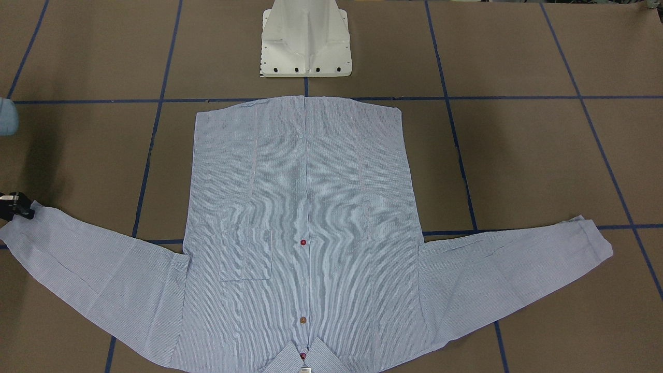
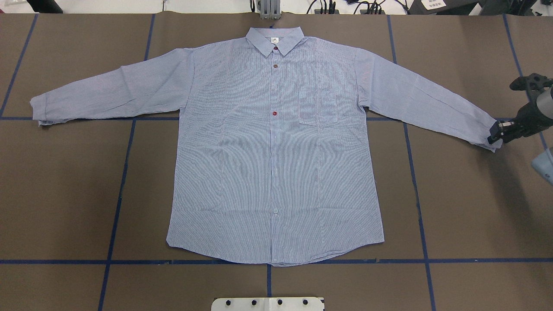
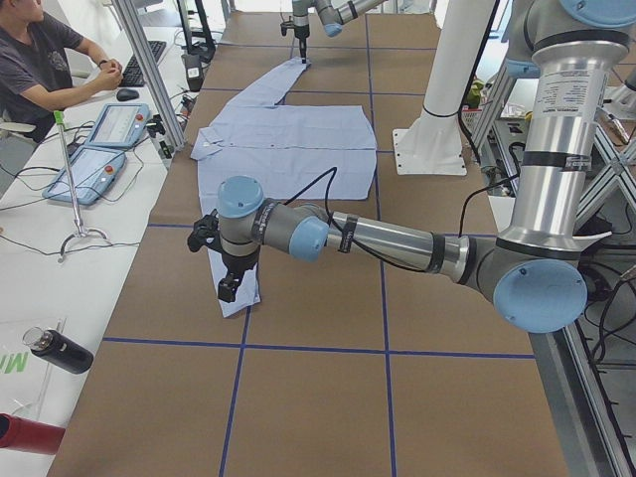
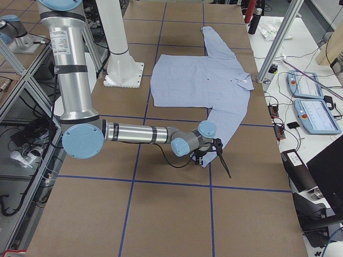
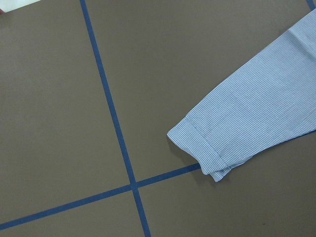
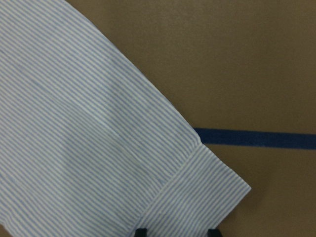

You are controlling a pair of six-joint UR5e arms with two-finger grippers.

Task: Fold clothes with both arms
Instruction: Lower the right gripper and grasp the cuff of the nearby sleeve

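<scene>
From across the table, the shirt [image 1: 305, 207] lies flat and buttoned front up on the brown table [image 1: 544, 166], its hem just in front of the white pedestal base [image 1: 305, 41] and its collar at the end farthest from that base. Both sleeves spread out to the sides. The right gripper [image 1: 18, 206] sits at the end of one cuff [image 1: 15, 228], well to the side of the base. In the overhead view the shirt [image 2: 276, 151] is centred ahead of the base [image 2: 268, 303], and the right gripper [image 2: 496, 136] touches the cuff tip far out to the base's right. From the table's left end, the left arm [image 3: 397, 238] reaches out from the base side and the left gripper [image 3: 229, 286] hangs over the near sleeve's cuff; whether its fingers are apart or together cannot be told. A person [image 3: 40, 60] sits at a desk beyond the table. From the right end, the right arm [image 4: 134, 133] stretches low towards the near cuff. The left wrist camera looks down on a cuff [image 5: 202, 148] beside crossed blue tape lines [image 5: 132, 185], with no fingers showing. The right wrist camera shows two black fingertips [image 6: 141, 232] standing apart at the cuff's [image 6: 197, 192] edge, the cloth flat and ungripped.
</scene>
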